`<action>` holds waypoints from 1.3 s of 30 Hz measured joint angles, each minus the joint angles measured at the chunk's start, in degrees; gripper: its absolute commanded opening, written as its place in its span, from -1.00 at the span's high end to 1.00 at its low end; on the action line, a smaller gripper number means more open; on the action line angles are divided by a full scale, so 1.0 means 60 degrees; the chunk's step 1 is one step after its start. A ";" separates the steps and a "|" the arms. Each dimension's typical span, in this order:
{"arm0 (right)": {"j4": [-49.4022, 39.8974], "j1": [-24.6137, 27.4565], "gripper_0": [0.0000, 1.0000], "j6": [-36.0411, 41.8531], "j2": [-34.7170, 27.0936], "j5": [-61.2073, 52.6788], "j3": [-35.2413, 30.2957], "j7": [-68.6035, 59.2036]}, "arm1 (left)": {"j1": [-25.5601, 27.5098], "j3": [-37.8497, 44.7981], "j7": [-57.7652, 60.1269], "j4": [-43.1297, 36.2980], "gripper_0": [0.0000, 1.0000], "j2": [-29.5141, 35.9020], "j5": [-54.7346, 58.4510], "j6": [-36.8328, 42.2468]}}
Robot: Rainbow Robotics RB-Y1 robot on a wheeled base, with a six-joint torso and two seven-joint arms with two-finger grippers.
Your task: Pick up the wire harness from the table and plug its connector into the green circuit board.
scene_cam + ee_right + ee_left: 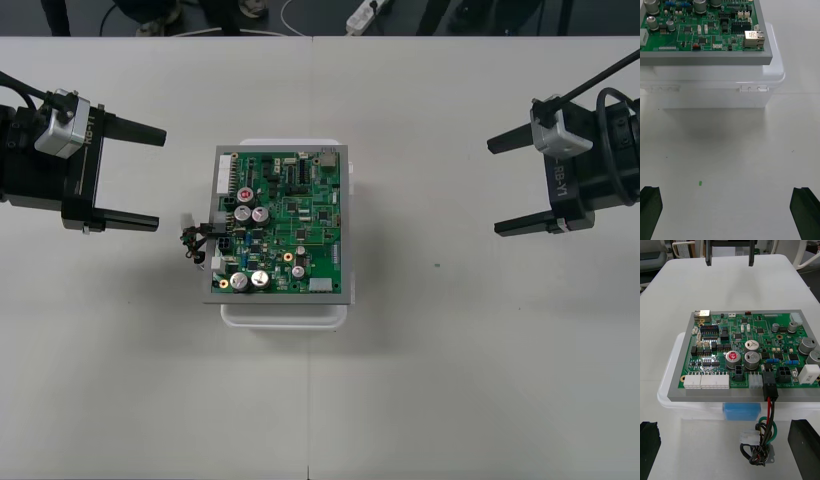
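I judge the plug [769, 384] seated in the green circuit board [285, 225], so with left gripper [160, 178] and right gripper [493, 188] spread wide, I'd avoid snagging the wires [768, 410].

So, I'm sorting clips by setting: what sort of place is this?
Probably a robot test bench for electronics assembly: a plain light table, a green circuit board on a white base with a wire harness plugged in, and the left claw and right claw open either side.
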 measured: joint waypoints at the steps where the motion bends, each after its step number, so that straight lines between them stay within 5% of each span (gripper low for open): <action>1: -0.0106 0.0001 -1.00 0.0000 0.0000 0.0101 0.0000 0.0000 | 0.0000 0.0000 0.0000 -0.0001 -1.00 0.0000 0.0000 0.0000; 39: -0.0576 0.0247 -1.00 0.0000 -0.0001 0.0629 -0.0001 0.0001 | 0.0000 0.0000 0.0000 -0.0010 -1.00 0.0010 0.0000 0.0000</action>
